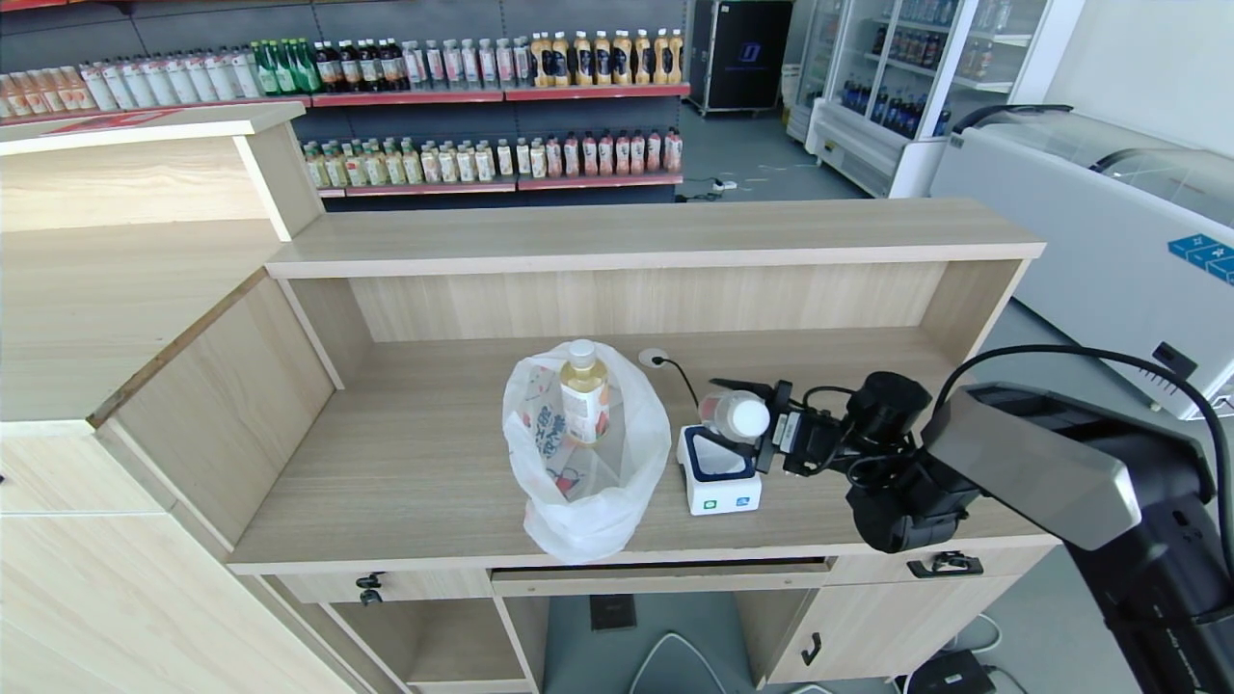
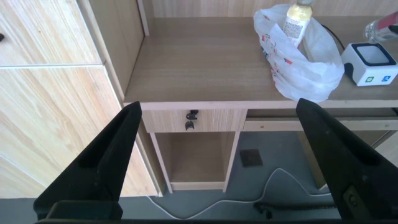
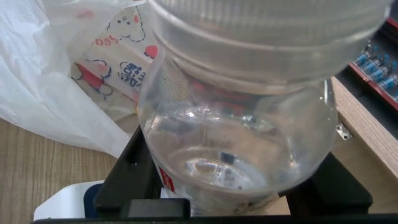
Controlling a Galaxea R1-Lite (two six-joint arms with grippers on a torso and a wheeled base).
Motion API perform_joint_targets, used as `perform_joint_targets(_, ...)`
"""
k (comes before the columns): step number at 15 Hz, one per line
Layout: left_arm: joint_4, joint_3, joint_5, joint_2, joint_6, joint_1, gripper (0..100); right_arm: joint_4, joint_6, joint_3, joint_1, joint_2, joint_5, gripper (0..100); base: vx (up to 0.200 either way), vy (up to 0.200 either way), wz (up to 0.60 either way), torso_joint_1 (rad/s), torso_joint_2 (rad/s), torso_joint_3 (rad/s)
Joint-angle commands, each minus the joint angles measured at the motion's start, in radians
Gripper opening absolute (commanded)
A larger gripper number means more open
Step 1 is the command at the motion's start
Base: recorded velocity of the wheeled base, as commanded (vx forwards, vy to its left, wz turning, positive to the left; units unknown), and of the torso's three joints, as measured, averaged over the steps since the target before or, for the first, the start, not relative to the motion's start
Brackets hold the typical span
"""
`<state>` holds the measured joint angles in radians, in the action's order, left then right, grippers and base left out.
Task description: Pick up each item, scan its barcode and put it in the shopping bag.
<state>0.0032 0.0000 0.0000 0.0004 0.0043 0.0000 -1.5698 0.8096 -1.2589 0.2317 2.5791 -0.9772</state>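
Grips a clear plastic bottle with a white cap sideways, right of centre in the head view, just above the small white scanner box with a dark glass top, cap turned towards the camera. Probably held that way to turn the label down to the glass for a read, so scanning looks like the step in hand. Shows a see-through ribbed body with a sliver of red label low on one side; no barcode readable, and hard to say whether any liquid is inside. Clamps it across the body with the black fingers of the right gripper, one on each side. Puts the scanner right beside the white plastic shopping bag with red print, mouth open at frame centre, presumably so the drop-off after a read is short. Already counts one item inside: an upright yellow drink bottle with a pale cap. Rests all this on the light wooden table. Leaves the left gripper off the table's front edge, fingers spread wide and grasping nothing.
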Motion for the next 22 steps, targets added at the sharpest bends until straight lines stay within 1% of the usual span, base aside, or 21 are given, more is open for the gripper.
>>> perform_joint_targets(1,0.0,0.0,0.0,0.0,0.0,0.0,100,-0.001,-0.004,-0.016,0.001,0.013,0.0,0,0.0,0.0,0.0,0.0,0.0,0.0)
perform_joint_targets(22,0.0,0.0,0.0,0.0,0.0,0.0,100,-0.001,-0.038,-0.082,0.017,0.055,0.0,0,0.0,0.0,0.0,0.0,0.0,0.0)
